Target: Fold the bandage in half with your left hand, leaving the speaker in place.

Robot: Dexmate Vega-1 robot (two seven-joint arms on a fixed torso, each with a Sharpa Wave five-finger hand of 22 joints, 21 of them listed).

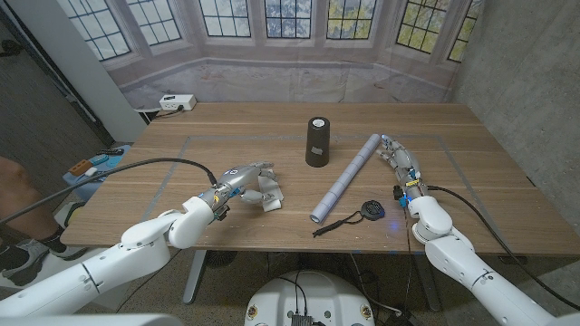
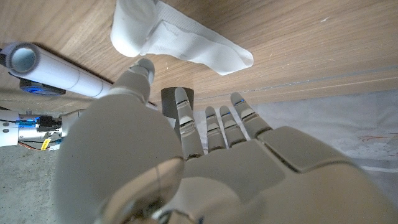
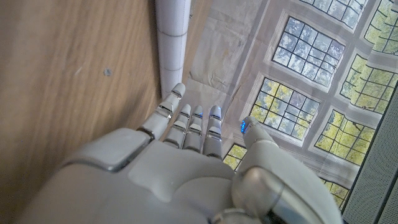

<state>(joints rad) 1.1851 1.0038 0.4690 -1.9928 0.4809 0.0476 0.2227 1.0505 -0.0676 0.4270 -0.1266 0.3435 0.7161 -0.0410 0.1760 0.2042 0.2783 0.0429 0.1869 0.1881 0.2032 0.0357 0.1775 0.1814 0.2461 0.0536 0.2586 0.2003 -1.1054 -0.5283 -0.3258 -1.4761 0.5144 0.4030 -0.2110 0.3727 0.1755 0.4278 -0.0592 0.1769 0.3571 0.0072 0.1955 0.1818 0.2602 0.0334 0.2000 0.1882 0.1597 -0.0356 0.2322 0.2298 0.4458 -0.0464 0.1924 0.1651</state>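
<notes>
White crumpled cloth bandage (image 1: 266, 193) is seen just beyond the left hand (image 1: 237, 181), whose fingers (image 2: 214, 121) are spread, holding nothing; one edge should be pinched and carried over, clear of the black cylindrical speaker (image 1: 318, 141).

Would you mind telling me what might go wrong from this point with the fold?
The bandage lies crumpled by the left hand, so the fold may come out uneven. Sweeping it across the table could nudge the tube or the speaker, which must stay put.
</notes>
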